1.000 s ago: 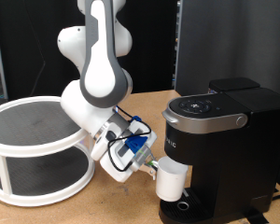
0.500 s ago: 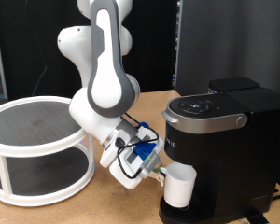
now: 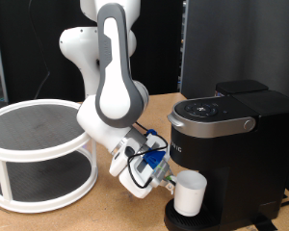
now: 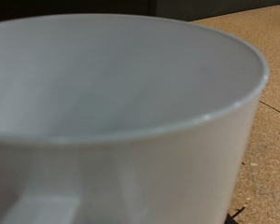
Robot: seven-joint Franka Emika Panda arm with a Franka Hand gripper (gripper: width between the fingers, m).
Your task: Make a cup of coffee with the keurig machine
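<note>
Holding the cup (image 3: 190, 195) upright under the brew head of the keurig machine (image 3: 226, 144), your gripper (image 3: 168, 183) sits low at the exterior view's bottom centre, reaching in from the machine's left. The cup's base is at or just above the round drip tray (image 3: 188, 220); you cannot tell from here whether it has touched down. Judgement: it is kept level and centred there so the spout above would pour into it.

Grip: the fingertips are partly visible at the cup's left side, just past the white hand, in the exterior view. The wrist view shows only the cup's rim and wall (image 4: 131, 93) filling the frame, no fingertips. The cup looks carried by its near side, but call that an inference.

Exterior view only: lid of the machine down, silver handle (image 3: 217, 124) forward, white two-tier rack (image 3: 39, 154) well apart on the bench (image 3: 106, 214).

Wrist view only: cup interior appears empty and clean; bare bench surface (image 4: 266, 140) beyond the rim.
</note>
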